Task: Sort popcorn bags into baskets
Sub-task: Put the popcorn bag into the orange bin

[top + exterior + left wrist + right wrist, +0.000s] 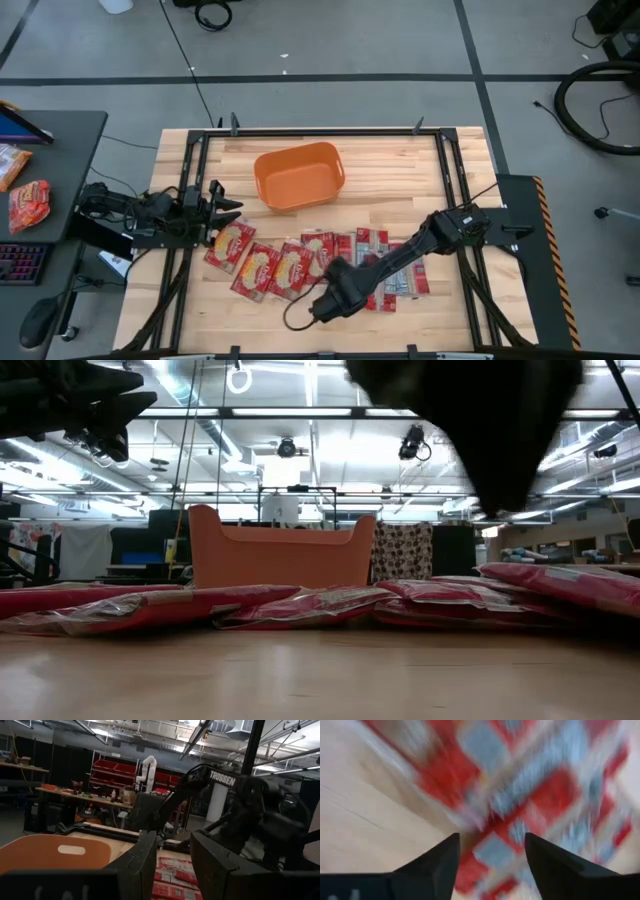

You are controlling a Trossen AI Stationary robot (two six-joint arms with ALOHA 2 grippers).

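Observation:
Several flat red popcorn bags lie overlapping in a row across the near half of the wooden table; they also show in the low view. The orange basket stands empty behind them, toward the far edge. My right gripper hangs open above the near edge of the row, its fingers pointing down at the blurred bags; the low view shows it clear of them. My left gripper waits open and empty at the table's left side, raised, pointing toward the bags and basket.
A black frame rail runs along the table's left and right sides. A dark side table at the left carries an orange-red snack pack and a keyboard. Bare wood lies between the bags and the near edge.

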